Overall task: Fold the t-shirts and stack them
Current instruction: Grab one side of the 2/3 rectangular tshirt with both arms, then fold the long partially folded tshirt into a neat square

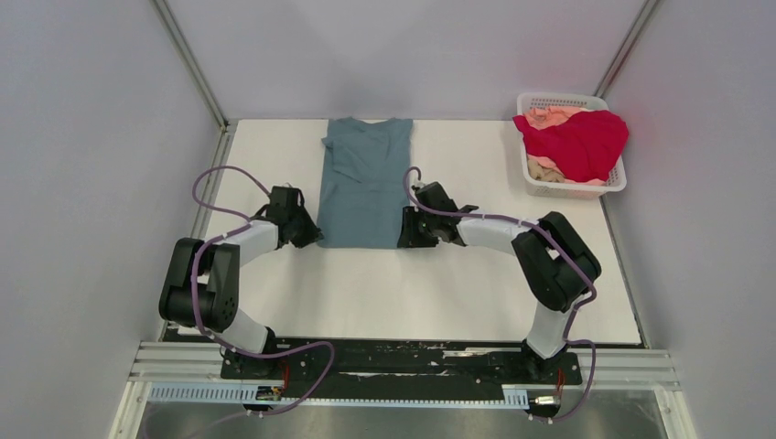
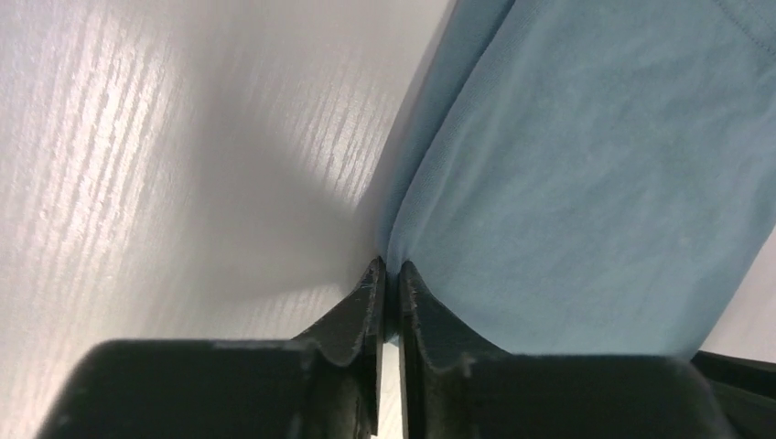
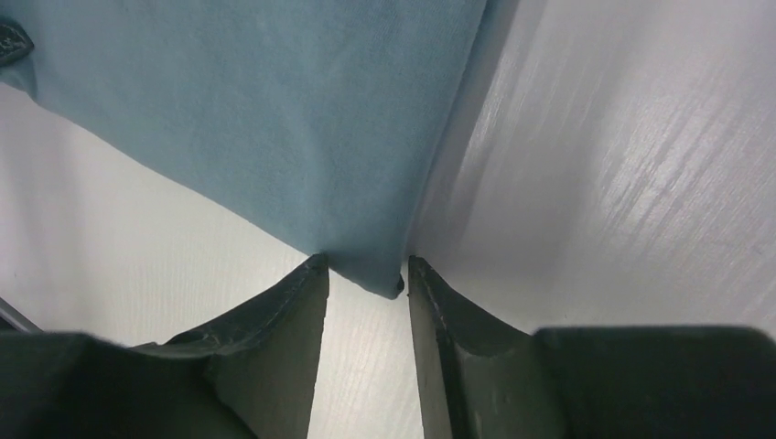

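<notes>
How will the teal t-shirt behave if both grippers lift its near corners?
Probably floppy: the teal t-shirt lies flat and limp on the table, so its middle would likely sag between the left gripper and right gripper. Likely light, being thin cloth. The right corner may drop: those jaws stand open around it.

free: bare table across lower centre; strip between teal shirt and basket, upper right of centre | blocked: basket at upper right, heaped with red shirt; left arm and right arm flank teal shirt's lower corners | bounds: walls left, right, back
</notes>
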`<action>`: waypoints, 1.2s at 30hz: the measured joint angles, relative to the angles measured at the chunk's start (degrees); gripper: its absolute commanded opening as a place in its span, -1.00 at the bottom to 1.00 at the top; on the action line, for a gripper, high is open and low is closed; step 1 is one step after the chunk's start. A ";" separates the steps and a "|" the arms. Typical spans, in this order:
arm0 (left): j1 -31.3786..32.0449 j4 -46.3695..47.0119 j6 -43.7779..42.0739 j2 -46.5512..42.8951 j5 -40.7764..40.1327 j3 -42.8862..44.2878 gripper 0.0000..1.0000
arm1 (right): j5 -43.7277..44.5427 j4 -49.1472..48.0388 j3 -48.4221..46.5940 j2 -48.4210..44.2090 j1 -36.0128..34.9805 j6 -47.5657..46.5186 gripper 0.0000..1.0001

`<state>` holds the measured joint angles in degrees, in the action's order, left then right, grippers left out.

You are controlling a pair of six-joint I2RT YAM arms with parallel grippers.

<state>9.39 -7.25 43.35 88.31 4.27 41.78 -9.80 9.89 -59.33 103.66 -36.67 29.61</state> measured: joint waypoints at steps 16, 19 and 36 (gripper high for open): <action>5.44 -5.44 3.13 -23.87 3.67 -14.38 -1.00 | -5.84 4.37 12.66 -16.20 -3.93 0.22 -1.00; 9.16 -12.00 4.85 -38.80 3.50 -17.11 -1.00 | -9.40 7.28 14.67 -23.50 -7.08 -0.11 -1.00; 13.46 -34.95 12.00 -80.85 7.63 -14.95 -1.00 | -21.42 16.41 20.57 -54.75 -12.37 0.33 -1.00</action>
<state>22.85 -42.19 55.35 7.46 11.90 26.83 -31.22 26.30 -38.76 48.90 -49.04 29.93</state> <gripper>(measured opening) 0.009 0.013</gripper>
